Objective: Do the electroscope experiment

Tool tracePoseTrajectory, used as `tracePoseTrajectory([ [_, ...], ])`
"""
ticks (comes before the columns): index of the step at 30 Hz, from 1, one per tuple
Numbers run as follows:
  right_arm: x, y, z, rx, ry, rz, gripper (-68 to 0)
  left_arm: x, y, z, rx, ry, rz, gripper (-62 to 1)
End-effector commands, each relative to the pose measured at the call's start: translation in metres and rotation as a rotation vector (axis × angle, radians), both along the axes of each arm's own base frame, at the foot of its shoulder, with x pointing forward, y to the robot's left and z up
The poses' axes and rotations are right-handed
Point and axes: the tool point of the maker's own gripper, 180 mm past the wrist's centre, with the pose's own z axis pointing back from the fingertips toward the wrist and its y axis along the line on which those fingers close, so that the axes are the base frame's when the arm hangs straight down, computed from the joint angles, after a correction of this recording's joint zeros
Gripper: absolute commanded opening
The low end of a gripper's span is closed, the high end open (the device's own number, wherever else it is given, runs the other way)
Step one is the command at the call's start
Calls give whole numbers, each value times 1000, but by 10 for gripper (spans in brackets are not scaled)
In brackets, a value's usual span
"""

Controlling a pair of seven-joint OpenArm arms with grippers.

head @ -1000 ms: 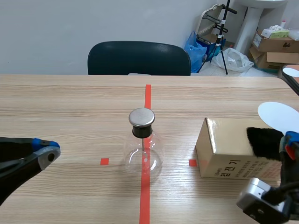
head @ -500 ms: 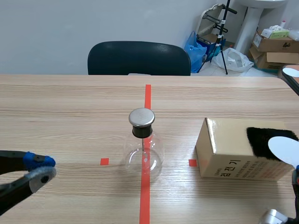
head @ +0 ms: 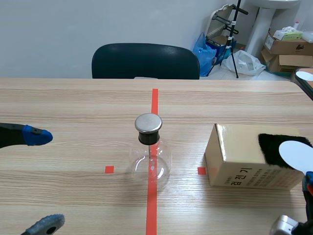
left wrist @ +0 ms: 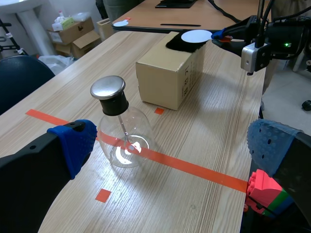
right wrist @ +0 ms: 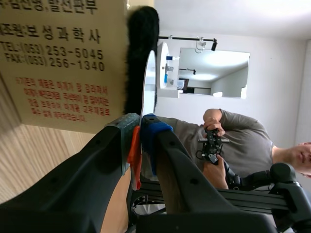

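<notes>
A: As far as we can see it, the left gripper (head: 41, 180) is spread very wide: one pad (head: 36, 135), blue, lies far up the table (head: 73, 103), the other pad (head: 48, 224), grey, low at the near edge, and nothing sits between them.
B: We agree. From its wrist camera the two fingers stand at either side, and the flask (left wrist: 124, 141) is ahead of the gap, nearer the left finger, touched by neither.
A: And the arm?
B: It comes in low from the left, well apart from the flask, which stands upright on the red tape (head: 152, 196) in the middle of the table, its metal cap (head: 148, 123) on top.
A: Now the right gripper (right wrist: 137, 138). We see its pads pressed together on a thin orange stem (right wrist: 134, 155).
B: Yes, and the white disc (right wrist: 148, 82) rises from that stem, edge-on in the wrist view. So it pinches the disc by its handle.
A: Where is the disc?
B: Over the box (head: 239, 156), at its right end, lying against the black fur (head: 270, 143) on the box top. We think disc and fur touch, though the angle leaves us unsure.
A: The right arm?
B: Low at the right near corner; in the scene view only a blue tip and a grey housing (head: 286, 226) show. The box stands just right of the flask, apart from it.
</notes>
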Motion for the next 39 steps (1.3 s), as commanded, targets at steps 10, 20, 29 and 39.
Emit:
tracePoseTrajectory([
  [10,0,24,3,-10,-35,112,-666,0,-2,5,-33,-5,2,14],
  [20,2,28,3,-1,-40,115,-666,0,-2,5,-33,-5,2,14],
  [29,2,26,1,7,-31,82,-666,0,-2,5,-32,-5,2,14],
  [39,-3,27,-3,26,-21,49,-666,0,-2,5,-30,-5,1,14],
])
